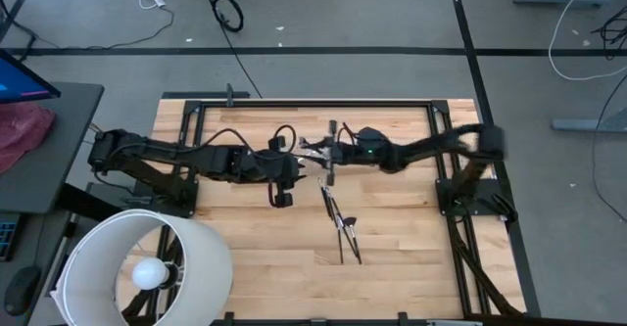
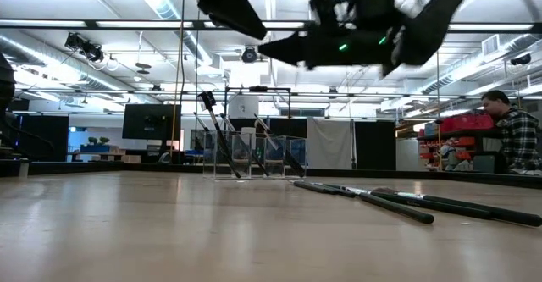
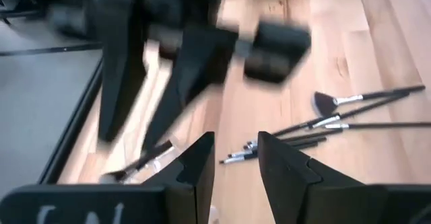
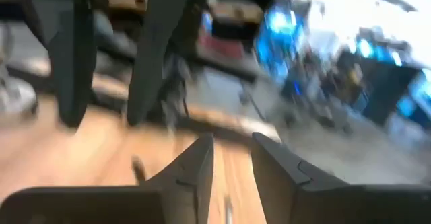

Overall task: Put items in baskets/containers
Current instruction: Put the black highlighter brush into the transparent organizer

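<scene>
Several slim dark makeup brushes [image 1: 339, 224] lie loose on the wooden table, right of its middle; the low view shows them flat on the wood [image 2: 406, 202]. A clear plastic cup [image 2: 246, 157] stands on the table farther back. A few brushes [image 2: 216, 134] stand in it and lean on its rim. My left gripper [image 3: 236, 163] hangs open above the table's middle [image 1: 297, 172], slanting down, with nothing between its fingers. My right gripper [image 4: 232, 162], blurred, is open and empty, pointing level high above the table [image 1: 328, 160], close to the left one.
A large white lampshade [image 1: 147, 267] with a bulb sits at the table's near left corner. A black frame [image 1: 313, 101] runs along the table's far edge. Bare wood lies near the front edge [image 1: 392, 287]. A person [image 2: 508, 134] sits in the room behind.
</scene>
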{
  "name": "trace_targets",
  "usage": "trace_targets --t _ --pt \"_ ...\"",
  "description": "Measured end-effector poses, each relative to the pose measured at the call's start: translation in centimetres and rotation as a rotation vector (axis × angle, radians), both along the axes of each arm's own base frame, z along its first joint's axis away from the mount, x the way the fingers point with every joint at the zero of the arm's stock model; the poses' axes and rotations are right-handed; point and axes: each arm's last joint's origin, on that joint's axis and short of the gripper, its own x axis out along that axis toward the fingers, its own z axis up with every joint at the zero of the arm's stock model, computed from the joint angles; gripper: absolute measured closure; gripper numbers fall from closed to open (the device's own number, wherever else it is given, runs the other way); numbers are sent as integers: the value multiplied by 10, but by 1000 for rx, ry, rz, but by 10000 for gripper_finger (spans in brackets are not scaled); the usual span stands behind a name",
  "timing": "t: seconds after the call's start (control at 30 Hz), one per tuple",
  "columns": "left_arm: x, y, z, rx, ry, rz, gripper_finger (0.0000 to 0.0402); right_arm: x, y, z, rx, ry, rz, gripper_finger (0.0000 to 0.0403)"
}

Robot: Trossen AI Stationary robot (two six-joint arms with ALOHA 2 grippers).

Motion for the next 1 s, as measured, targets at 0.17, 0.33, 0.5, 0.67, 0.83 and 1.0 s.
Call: trace_targets --t 0.17,0.33,0.5,0.67,0.83,1.0 --pt "-1 -3 -1 2 19 -10 285 -45 26 28 59 185 -135 299" --pt "-1 -2 -1 3 16 -8 285 -82 58 29 232 309 -170 299" --pt "-1 -2 -1 3 9 -8 285 -104 92 -4 384 450 -190 299" --pt "0 -2 0 2 2 -8 285 -118 119 -30 524 543 -161 299" --pt "0 -2 0 2 -2 -9 285 -130 139 -48 556 577 -200 299" --pt "0 -2 0 1 -2 -8 285 -135 155 -64 566 618 -229 299"
